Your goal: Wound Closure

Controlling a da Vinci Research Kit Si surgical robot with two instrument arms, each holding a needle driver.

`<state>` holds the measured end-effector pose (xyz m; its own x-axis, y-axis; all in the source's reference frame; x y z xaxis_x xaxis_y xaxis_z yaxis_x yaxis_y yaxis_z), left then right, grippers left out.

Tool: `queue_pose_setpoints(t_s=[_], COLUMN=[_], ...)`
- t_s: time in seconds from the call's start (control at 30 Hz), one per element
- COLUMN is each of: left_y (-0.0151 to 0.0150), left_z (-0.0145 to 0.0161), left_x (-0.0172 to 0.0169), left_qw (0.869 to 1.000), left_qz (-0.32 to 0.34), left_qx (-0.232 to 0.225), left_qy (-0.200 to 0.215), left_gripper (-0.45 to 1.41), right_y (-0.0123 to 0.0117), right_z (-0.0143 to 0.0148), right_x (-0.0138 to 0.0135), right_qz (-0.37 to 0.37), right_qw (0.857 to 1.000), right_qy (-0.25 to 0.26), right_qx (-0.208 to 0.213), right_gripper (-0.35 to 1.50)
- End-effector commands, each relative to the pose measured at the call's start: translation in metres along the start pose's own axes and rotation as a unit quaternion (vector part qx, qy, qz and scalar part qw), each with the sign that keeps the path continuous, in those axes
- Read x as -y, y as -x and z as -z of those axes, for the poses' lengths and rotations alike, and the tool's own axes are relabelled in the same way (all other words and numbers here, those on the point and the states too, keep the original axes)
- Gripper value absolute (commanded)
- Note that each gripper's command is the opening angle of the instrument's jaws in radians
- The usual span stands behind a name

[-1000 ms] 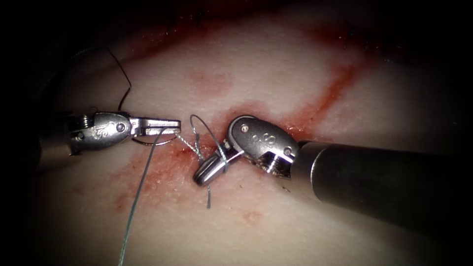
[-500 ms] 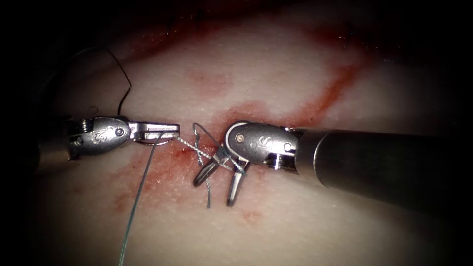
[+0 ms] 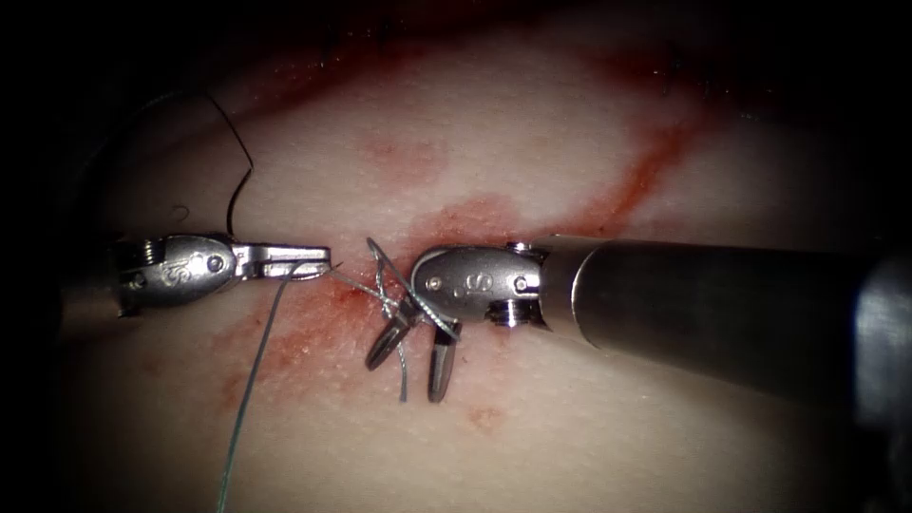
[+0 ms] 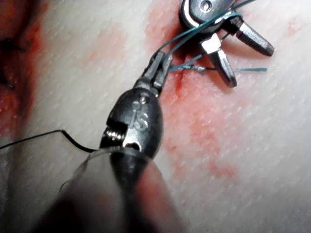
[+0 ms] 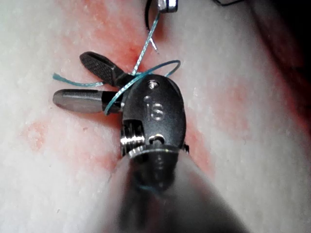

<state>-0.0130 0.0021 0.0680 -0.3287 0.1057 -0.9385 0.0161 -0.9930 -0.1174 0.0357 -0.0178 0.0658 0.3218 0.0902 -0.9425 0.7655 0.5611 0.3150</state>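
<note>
My left tool lies on the left with its jaws shut on the teal thread, which trails from them down across the tissue. The right tool comes in from the right, its jaws open and pointing down. A loop of thread wraps over its wrist, and a short cut end lies between the two open jaws. In the left wrist view the left tool pinches the thread close to the right tool. The right wrist view shows the right tool astride the short end.
Red fluid stains the tissue under and around both tools, with a red streak running up to the right. A dark thread curls above the left tool. The right tool's thick shaft crosses the right half.
The right tool's jaws have opened from shut, and the tool has shifted left and turned its jaws downward. The left tool has drawn slightly left with the thread.
</note>
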Motion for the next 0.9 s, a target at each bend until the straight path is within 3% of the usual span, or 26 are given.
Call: queue_pose_setpoints(t_s=[0.03,0.27,0.3,0.33,0.37,0.73,0.9], left_y=[0.0005,0.0002,0.0002,0.0001,0.0001,-0.0009,-0.0012], left_z=[-0.0007,-0.0006,-0.0006,-0.0006,-0.0005,-0.0006,-0.0011], left_x=[-0.0002,-0.0008,-0.0009,-0.0010,-0.0011,-0.0038,-0.0078], left_qw=[1.000,1.000,1.000,1.000,1.000,1.000,1.000], left_qz=[0.000,0.001,0.001,0.001,0.001,0.001,-0.008], left_qx=[0.000,0.001,0.001,0.002,0.002,0.007,0.012], left_qy=[0.000,-0.001,-0.001,-0.002,-0.002,-0.009,-0.002], left_gripper=[-0.45,-0.45,-0.45,-0.45,-0.45,-0.45,-0.45], right_y=[0.0005,0.0016,0.0018,0.0019,0.0020,0.0006,-0.0010], right_z=[-0.0012,-0.0026,-0.0027,-0.0027,-0.0027,-0.0013,0.0008], right_x=[-0.0008,-0.0004,-0.0004,-0.0004,-0.0003,-0.0011,-0.0017], right_qz=[0.002,0.008,0.009,0.011,0.013,0.018,0.019], right_qw=[1.000,1.000,0.999,0.999,0.998,0.999,0.999], right_qy=[-0.001,-0.020,-0.024,-0.036,-0.046,-0.026,-0.002], right_qx=[0.003,0.021,0.024,0.029,0.033,0.021,-0.031], right_gripper=[0.90,0.61,0.46,-0.10,-0.35,-0.35,-0.35])
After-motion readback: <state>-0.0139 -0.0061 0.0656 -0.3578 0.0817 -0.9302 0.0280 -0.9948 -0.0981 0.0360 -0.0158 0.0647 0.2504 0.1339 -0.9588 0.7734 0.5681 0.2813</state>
